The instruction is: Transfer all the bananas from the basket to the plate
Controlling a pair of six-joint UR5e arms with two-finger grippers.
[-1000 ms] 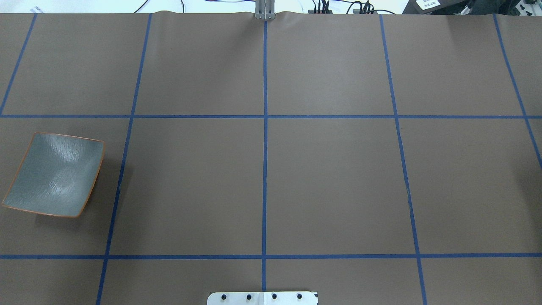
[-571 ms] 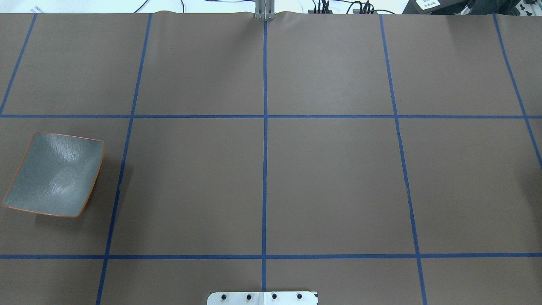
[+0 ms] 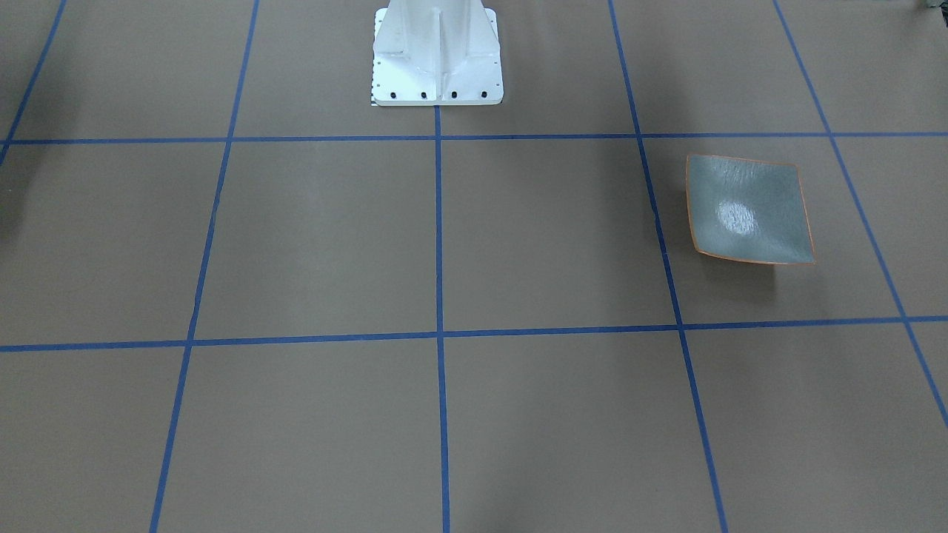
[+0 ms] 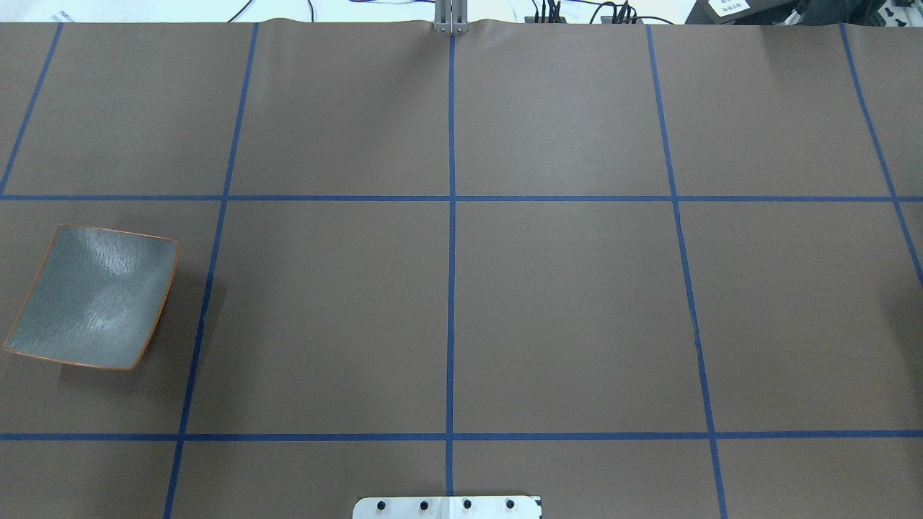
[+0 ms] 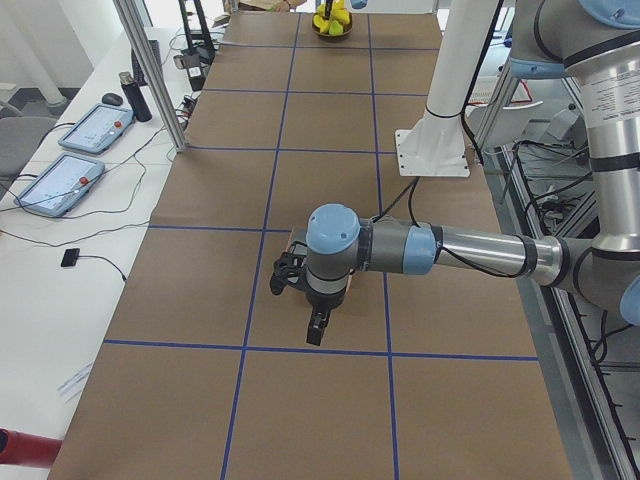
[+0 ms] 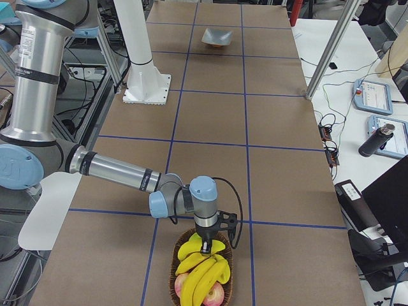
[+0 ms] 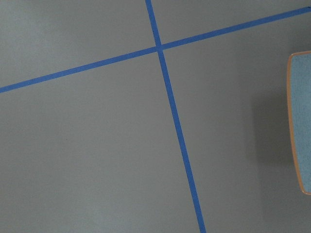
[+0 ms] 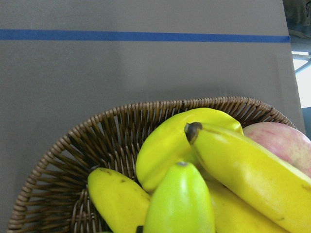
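The square grey-blue plate (image 4: 94,295) with an orange rim lies bare at the table's left end; it shows too in the front view as plate (image 3: 748,211) and far off as plate (image 6: 217,37). Yellow bananas (image 8: 243,165) lie piled in a wicker basket (image 8: 121,116) at the right end, with bananas (image 6: 201,274) also visible from the side. My right gripper (image 6: 205,248) hangs just over them; I cannot tell whether it is open or shut. My left gripper (image 5: 317,328) hovers beside the plate, whose edge (image 7: 301,121) shows in the left wrist view; its state cannot be told.
Reddish apples (image 8: 282,141) share the basket with the bananas. The white robot pedestal (image 3: 437,52) stands at the table's near-middle edge. Blue tape lines grid the brown table. Tablets (image 5: 95,128) and a bottle sit on a side desk.
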